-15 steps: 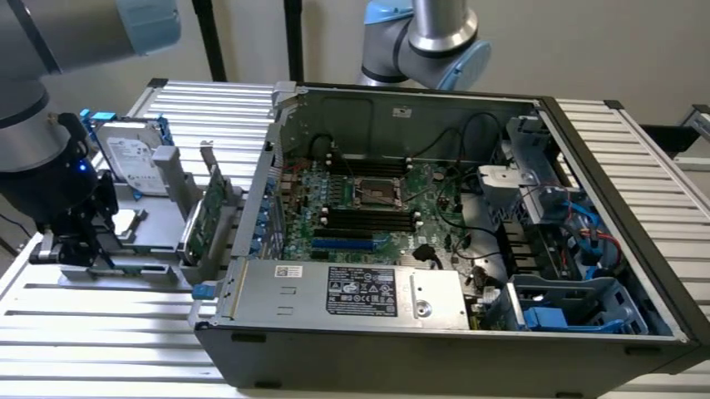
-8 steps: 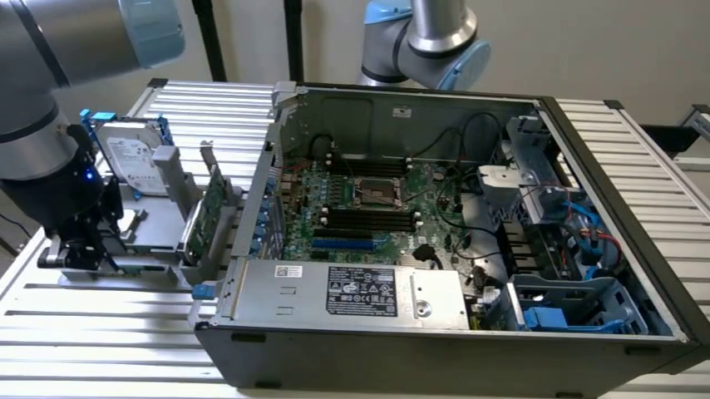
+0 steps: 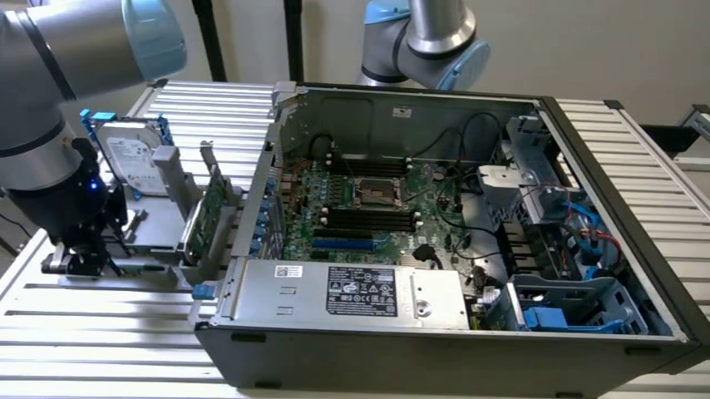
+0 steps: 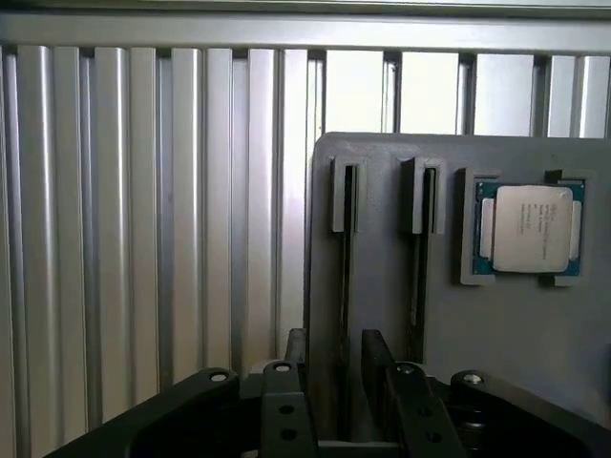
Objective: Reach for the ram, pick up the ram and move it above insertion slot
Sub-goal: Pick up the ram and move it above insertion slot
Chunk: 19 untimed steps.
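Exterior view, tool: your tool (image 3: 86, 259) sits low at the exterior view's left, down on a grey holder (image 3: 155, 233) that stands on the slatted table (image 3: 111, 328).
Exterior view, neighbours: a hard drive (image 3: 125, 158) with blue rails stands upright behind the holder. A green card (image 3: 206, 218) with a metal bracket stands between the holder and the computer case (image 3: 466, 332).
Exterior view, target: the black insertion slots (image 3: 367, 218) lie on the motherboard (image 3: 383, 179) in the middle of the open case, well apart from the tool.
Exterior view, ram: you cannot pick it out here.
Wrist view, tool: the two fingers (image 4: 286, 382) stand apart, one on each side of a narrow channel in the holder (image 4: 516, 334). The tool (image 4: 334, 345) is spread and grips nothing.
Wrist view, ram: a thin dark edge runs along that channel. This is probably the ram (image 4: 349, 286) seen edge-on, though the view is too end-on to be sure.
Wrist view, neighbours: a second channel lies beside the first, and a processor chip (image 4: 531, 227) sits in a pocket beyond it. The table (image 4: 143, 239) slats run alongside.
Handling: expect a light, stiff and brittle stick with little to spare for twisting.
Grip: take it by the flat faces near mid-length, squarely. Avoid heavy squeeze on the chips, and keep off the contact edge.
Progress: the reach is still under way, and the ram is not yet lifted.
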Each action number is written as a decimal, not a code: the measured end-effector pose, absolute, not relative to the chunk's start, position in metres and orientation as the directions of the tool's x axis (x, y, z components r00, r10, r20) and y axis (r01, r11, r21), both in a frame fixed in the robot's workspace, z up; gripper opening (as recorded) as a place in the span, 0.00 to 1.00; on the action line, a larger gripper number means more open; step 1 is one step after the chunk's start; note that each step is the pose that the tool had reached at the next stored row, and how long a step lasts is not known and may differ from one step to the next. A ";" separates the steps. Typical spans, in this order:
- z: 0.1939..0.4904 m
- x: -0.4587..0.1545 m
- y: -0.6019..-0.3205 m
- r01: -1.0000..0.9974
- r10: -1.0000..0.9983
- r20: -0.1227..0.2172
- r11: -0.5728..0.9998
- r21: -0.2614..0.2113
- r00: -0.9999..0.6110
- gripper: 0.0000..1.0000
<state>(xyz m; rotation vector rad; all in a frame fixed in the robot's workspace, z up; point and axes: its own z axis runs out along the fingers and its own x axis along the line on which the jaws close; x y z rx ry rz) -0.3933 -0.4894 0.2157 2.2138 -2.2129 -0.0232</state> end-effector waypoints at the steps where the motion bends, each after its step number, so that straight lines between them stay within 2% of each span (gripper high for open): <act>1: 0.214 -0.393 -0.489 -1.000 -1.000 -0.002 0.003 0.019 -0.003 0.36; 18: 0.199 -0.395 -0.482 -1.000 -1.000 -0.002 0.005 0.018 -0.005 0.36; 19: 0.199 -0.395 -0.482 -1.000 -1.000 -0.002 0.005 0.019 -0.005 0.34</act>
